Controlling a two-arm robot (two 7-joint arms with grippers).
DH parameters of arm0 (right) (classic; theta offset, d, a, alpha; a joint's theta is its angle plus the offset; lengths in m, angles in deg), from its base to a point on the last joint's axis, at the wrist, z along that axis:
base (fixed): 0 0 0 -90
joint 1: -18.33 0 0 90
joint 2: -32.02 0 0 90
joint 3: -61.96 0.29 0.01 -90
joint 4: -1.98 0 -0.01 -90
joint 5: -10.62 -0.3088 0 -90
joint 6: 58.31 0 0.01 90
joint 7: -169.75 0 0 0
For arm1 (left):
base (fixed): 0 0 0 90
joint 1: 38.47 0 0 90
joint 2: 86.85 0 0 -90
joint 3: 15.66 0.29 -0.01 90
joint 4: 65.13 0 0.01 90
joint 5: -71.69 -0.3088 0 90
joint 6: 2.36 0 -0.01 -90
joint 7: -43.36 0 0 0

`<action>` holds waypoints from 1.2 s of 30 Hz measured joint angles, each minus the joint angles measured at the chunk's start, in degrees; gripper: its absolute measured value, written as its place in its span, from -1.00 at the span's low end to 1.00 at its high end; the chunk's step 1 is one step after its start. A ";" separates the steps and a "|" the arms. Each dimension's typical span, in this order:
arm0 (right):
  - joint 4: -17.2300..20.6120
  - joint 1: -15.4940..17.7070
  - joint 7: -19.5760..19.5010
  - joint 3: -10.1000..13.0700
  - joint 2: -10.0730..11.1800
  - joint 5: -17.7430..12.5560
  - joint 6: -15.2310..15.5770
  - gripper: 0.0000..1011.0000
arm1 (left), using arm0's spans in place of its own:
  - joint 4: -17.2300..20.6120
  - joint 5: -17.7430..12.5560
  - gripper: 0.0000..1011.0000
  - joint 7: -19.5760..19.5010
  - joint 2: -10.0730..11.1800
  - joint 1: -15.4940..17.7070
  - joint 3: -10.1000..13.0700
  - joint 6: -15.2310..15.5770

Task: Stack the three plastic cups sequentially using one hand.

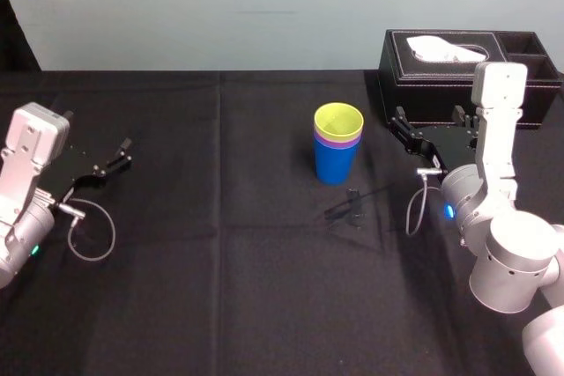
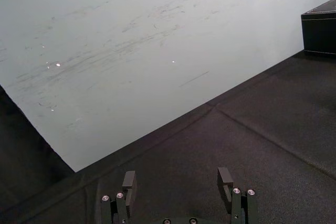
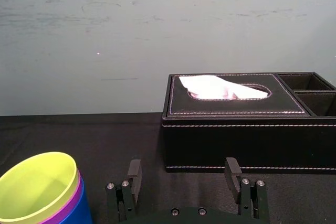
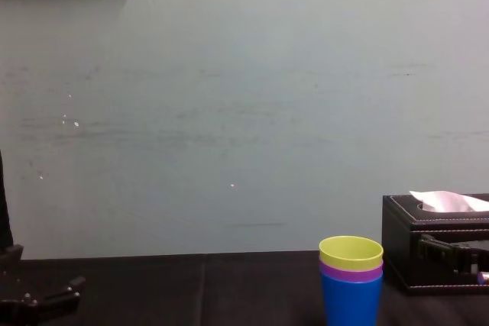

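Note:
The three plastic cups (image 1: 338,143) stand nested upright near the middle of the black table: yellow-green inside purple inside blue. The stack also shows in the right wrist view (image 3: 42,192) and the chest view (image 4: 351,280). My right gripper (image 1: 430,125) hovers just right of the stack, between it and the tissue box. It is apart from the cups and open, with nothing between its fingers (image 3: 134,170). My left gripper (image 1: 119,156) rests far off at the table's left side, open and empty (image 2: 177,182).
A black leather tissue box (image 1: 467,68) with a white tissue stands at the back right, close behind the right gripper. A pale wall runs along the table's far edge. Bare black cloth stretches between the stack and the left arm.

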 joint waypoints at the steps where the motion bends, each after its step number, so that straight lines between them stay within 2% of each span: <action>1: 0.00 0.00 0.00 0.00 0.00 0.00 0.00 0.98 | 0.00 0.00 1.00 0.00 0.00 0.00 0.00 0.00; 36: 0.00 0.00 -0.02 0.00 0.00 0.00 0.00 0.98 | 0.00 0.00 1.00 0.00 0.00 0.00 0.00 0.00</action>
